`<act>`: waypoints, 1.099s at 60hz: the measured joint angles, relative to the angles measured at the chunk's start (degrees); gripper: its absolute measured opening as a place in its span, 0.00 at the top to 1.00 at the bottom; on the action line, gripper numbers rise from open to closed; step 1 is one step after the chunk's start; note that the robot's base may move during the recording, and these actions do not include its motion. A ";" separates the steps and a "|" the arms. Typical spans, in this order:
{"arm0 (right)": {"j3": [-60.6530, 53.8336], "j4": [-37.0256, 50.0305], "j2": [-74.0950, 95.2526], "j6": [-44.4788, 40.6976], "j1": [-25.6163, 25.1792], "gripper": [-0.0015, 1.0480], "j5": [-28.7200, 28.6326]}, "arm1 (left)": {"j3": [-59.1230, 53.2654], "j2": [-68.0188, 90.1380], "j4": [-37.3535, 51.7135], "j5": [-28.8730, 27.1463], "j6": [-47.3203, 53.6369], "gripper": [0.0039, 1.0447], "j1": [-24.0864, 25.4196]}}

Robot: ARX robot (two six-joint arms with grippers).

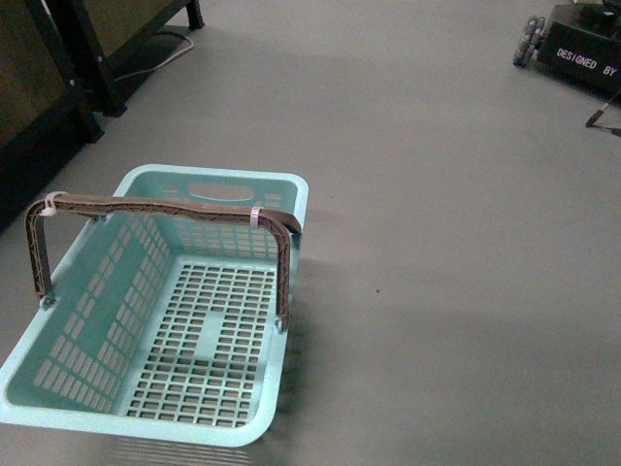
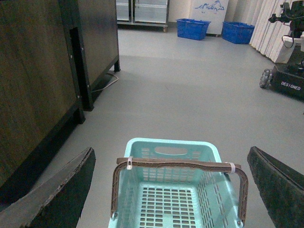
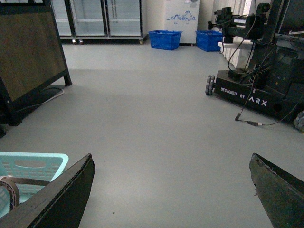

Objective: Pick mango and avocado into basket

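Below left tool [image 2: 171, 154]: basket [image 1: 165, 429] light turquoise, slotted lattice on walls + bottom; handle [image 1: 165, 206] brown w/ white ties [image 1: 255, 216]. Fingers [image 2: 61, 194] dark grey-black, paler scuffed edges; same on right tool [image 3: 171, 159]. Floor [image 1: 446, 243] plain mid-grey all round. Beside left tool: cabinet [image 2: 33, 85] dark brown wood grain, black frame. Far ahead of both tools: crates [image 2: 192, 28] bright blue. Ahead of right tool: robot base [image 3: 247, 95] black, white lettering.

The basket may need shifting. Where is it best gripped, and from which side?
Grip the brown handle near its middle, from above: it arches upright across the basket, clear of the rim, a thin band with room for a finger on each side.
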 joint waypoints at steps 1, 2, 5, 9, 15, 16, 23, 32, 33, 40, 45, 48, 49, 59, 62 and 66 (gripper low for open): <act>0.00 0.00 0.00 0.00 0.00 0.07 0.00 | 0.00 0.00 0.00 0.00 0.00 0.07 0.00; 0.00 0.00 0.00 0.00 0.00 0.07 0.00 | 0.00 0.00 0.00 0.00 0.00 0.07 0.00; 0.00 0.00 0.00 0.00 0.00 0.07 0.00 | 0.00 0.00 0.00 0.00 0.00 0.07 0.00; 0.00 0.00 0.00 0.00 0.00 0.07 0.00 | 0.00 0.00 0.00 0.00 0.00 0.07 0.00; 0.00 0.00 0.00 0.00 0.00 0.07 0.00 | 0.00 0.00 0.00 0.00 0.00 0.07 0.00; 0.00 0.00 0.00 0.00 0.00 0.07 0.00 | 0.00 0.00 0.00 0.00 0.00 0.07 0.00; 0.00 0.00 0.00 0.00 0.00 0.07 0.00 | 0.00 0.00 0.00 0.00 0.00 0.07 0.00; 0.00 0.00 0.00 0.00 0.00 0.07 0.00 | 0.00 0.00 0.00 0.00 0.00 0.07 0.00; 0.00 0.00 0.00 0.00 0.00 0.07 0.00 | 0.00 0.00 0.00 0.00 0.00 0.07 0.00; 0.00 0.00 0.00 0.00 0.00 0.07 0.00 | 0.00 0.00 0.00 0.00 0.00 0.07 0.00; 0.00 0.00 0.00 0.00 0.00 0.07 0.00 | 0.00 0.00 0.00 0.00 0.00 0.07 0.00; 0.00 0.00 0.00 0.00 0.00 0.07 0.00 | 0.00 0.00 0.00 0.00 0.00 0.07 0.00; 0.00 0.00 0.00 0.00 0.00 0.07 0.00 | 0.00 0.00 0.00 0.00 0.00 0.07 0.00; 0.00 0.00 0.00 0.00 0.00 0.07 0.00 | 0.00 0.00 0.00 0.00 0.00 0.07 0.00; 0.00 0.00 0.00 0.00 0.00 0.07 0.00 | 0.00 0.00 0.00 0.00 0.00 0.07 0.00; 0.00 0.00 0.00 0.00 0.00 0.07 0.00 | 0.00 0.00 0.00 0.00 0.00 0.07 0.00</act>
